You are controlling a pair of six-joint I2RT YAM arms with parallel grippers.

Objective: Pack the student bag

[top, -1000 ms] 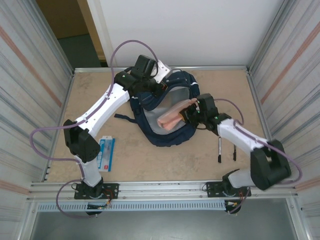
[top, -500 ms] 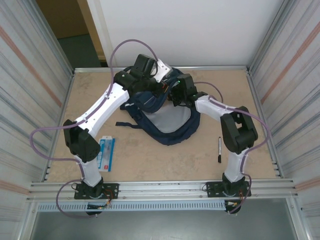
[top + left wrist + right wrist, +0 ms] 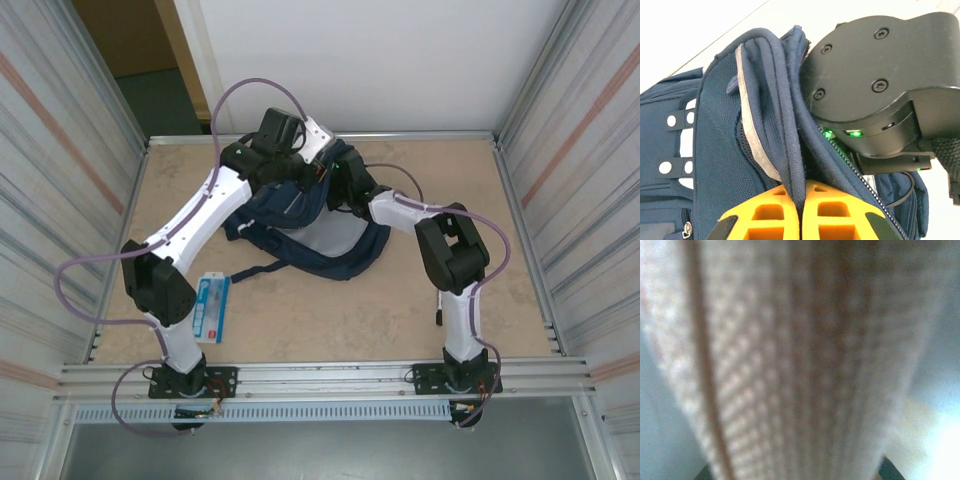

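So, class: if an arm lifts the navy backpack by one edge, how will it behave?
Probably floppy: the backpack fabric folds and bunches where the left jaws pinch it. Likely sags, since its mouth gapes open. Straps may trail.

The student bag (image 3: 270, 215), a large navy-blue fabric backpack, lies crumpled at the far middle of the table (image 3: 330, 320). Its mouth is open, so the pale grey lining (image 3: 330, 240) shows. 1 dark strap (image 3: 250, 272) trails toward the near left. Seen close, its rim is bunched into upright folds beside a pale-toothed zipper (image 3: 855, 172).
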